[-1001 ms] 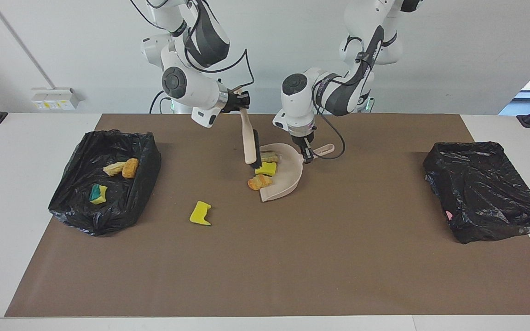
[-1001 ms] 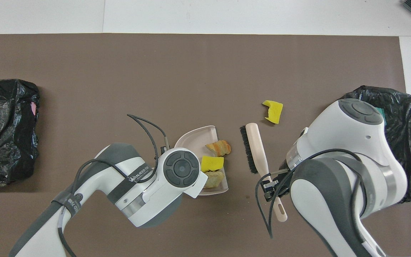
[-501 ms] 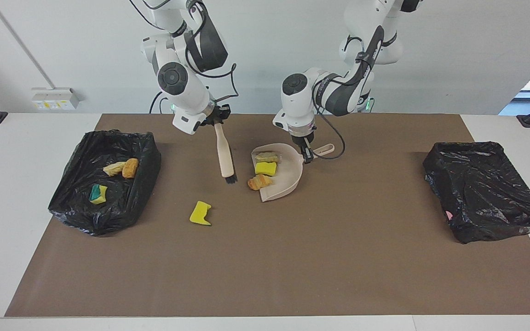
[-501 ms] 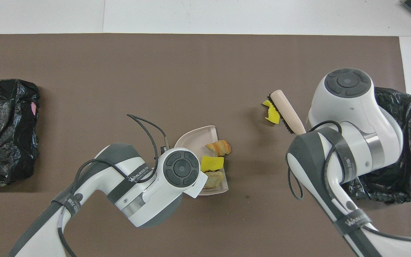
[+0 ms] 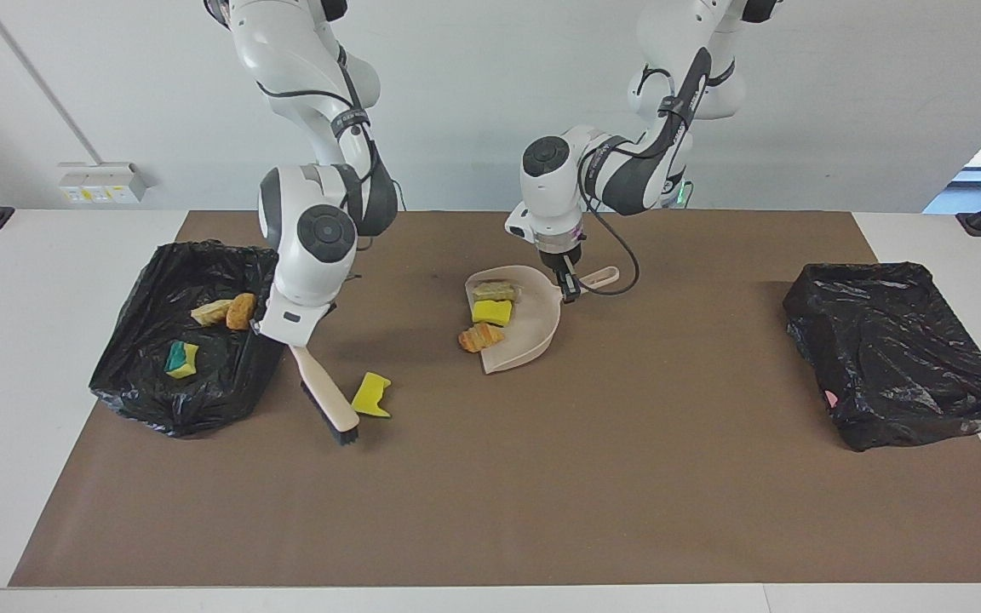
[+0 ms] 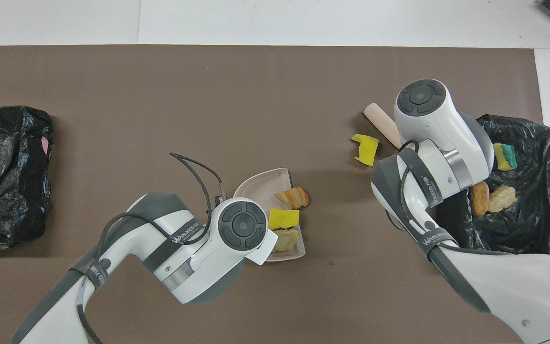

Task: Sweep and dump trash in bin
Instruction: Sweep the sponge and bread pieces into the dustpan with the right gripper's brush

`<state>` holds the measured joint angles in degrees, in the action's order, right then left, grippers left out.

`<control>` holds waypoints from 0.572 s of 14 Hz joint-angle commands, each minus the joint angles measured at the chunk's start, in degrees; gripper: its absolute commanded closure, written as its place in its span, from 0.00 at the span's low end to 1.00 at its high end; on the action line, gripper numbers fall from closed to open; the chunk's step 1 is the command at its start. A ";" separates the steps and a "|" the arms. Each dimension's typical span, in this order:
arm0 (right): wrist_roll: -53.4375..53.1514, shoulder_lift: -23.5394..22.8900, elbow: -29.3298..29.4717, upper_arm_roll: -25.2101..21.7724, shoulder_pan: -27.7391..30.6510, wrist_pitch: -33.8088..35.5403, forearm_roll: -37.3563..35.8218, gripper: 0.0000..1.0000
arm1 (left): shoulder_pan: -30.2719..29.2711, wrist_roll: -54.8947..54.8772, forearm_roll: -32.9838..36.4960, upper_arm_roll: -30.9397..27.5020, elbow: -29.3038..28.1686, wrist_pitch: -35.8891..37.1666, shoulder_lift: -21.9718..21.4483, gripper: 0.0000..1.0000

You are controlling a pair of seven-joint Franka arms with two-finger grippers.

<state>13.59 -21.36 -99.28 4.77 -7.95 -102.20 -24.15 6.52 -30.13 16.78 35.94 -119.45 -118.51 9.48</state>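
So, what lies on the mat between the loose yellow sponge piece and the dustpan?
Nothing: in the facing view the brown mat is bare between the loose yellow sponge piece and the dustpan.

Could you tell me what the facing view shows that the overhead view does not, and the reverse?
Facing only: the black bristles of the beige hand brush, and the left gripper shut on the beige plastic dustpan's handle.
Overhead only: nothing of note; the arms' housings hide both grippers.
Both: the loose yellow sponge scrap, three trash chunks on the dustpan, three in the black-lined bin.
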 commanded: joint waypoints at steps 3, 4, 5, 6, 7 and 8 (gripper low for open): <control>1.88 4.04 -5.99 0.59 -2.23 2.09 13.66 1.00 | -0.90 0.16 0.09 0.19 -2.10 -0.67 -1.84 1.00; 1.88 4.57 -6.88 0.59 -3.29 2.88 16.39 1.00 | -0.90 0.07 0.09 0.19 -2.10 -0.58 -1.84 1.00; 1.88 5.10 -7.76 0.59 -3.82 3.76 19.37 1.00 | -0.98 0.07 0.09 0.27 -2.10 -0.67 -1.84 1.00; 1.71 5.89 -8.64 0.59 -4.87 4.46 21.92 1.00 | -0.98 0.16 0.01 0.19 -2.10 -0.67 -1.84 1.00; 1.19 6.77 -10.04 0.59 -6.01 4.64 24.30 1.00 | -0.98 0.16 0.01 0.19 -2.10 -0.67 -1.84 1.00; 0.57 7.64 -11.36 0.59 -6.98 4.65 27.37 1.00 | -0.98 0.16 0.01 0.19 -2.10 -0.67 -1.84 1.00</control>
<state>13.78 -17.07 -106.30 5.41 -13.85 -97.73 -1.37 6.49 -30.12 16.74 35.94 -119.47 -118.51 9.48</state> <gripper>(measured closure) 0.740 0.678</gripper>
